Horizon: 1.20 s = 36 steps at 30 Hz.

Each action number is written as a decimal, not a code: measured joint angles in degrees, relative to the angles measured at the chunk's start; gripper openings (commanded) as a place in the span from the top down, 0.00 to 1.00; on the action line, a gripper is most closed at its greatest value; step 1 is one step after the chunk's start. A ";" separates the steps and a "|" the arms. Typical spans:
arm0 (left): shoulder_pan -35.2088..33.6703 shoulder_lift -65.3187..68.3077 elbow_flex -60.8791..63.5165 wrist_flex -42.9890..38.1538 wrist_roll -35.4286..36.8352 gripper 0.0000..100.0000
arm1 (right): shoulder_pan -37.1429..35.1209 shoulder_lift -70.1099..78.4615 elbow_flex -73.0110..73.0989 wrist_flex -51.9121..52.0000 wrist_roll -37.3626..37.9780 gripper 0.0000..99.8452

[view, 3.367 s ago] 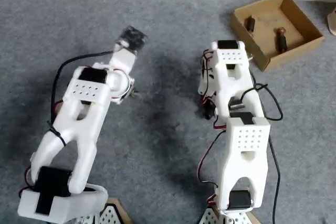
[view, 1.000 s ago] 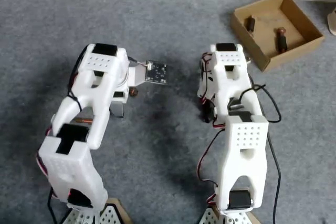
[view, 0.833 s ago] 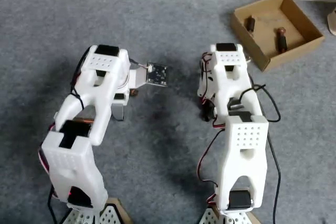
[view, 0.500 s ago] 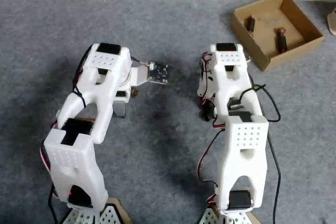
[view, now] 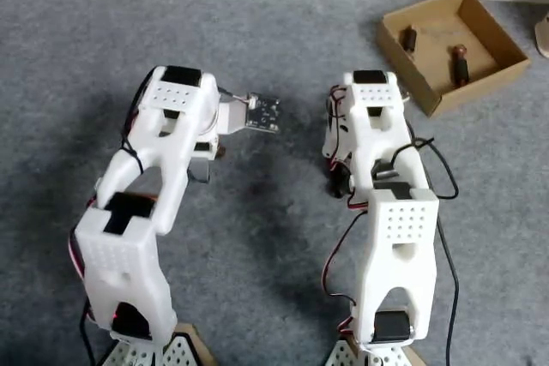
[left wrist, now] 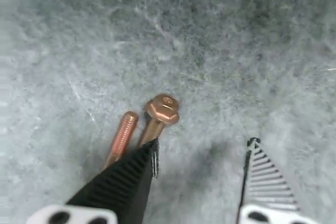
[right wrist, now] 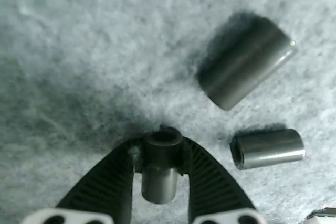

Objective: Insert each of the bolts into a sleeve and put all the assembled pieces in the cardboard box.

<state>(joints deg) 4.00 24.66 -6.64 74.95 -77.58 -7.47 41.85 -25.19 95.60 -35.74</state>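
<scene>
Two copper bolts lie side by side on the grey carpet: one with a hex head (left wrist: 163, 109), one showing its threaded end (left wrist: 123, 136). My left gripper (left wrist: 203, 142) hangs open just above them, one finger (left wrist: 131, 174) covering their lower ends. My right gripper (right wrist: 160, 150) is shut on a dark sleeve (right wrist: 159, 174), held upright. Two more sleeves lie close by on the carpet, a big one (right wrist: 244, 69) and a smaller one (right wrist: 268, 148). The cardboard box (view: 480, 83) at the far right holds two assembled pieces (view: 410, 38) (view: 461, 63).
In the high view the left arm (view: 176, 126) is folded over the bolts, and the right arm (view: 377, 135) stands beside it, near the box's front corner. Open carpet lies between the arms and along the far side.
The left arm turned its gripper, came down over the bolts, and in the last second crept slightly to the right. The right arm stayed still.
</scene>
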 measured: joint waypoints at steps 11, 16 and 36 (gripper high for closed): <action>-0.70 16.09 -16.62 4.40 0.00 0.74 | 0.00 0.00 0.00 0.00 0.00 1.00; -1.49 19.43 -26.11 11.78 0.00 0.74 | 0.00 0.00 0.00 0.00 0.00 1.00; -1.49 21.10 -37.01 20.57 0.00 0.74 | 0.00 0.00 0.00 0.00 0.00 1.00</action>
<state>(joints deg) 2.51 45.76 -43.65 95.52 -77.58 -7.47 41.85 -25.19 95.60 -35.74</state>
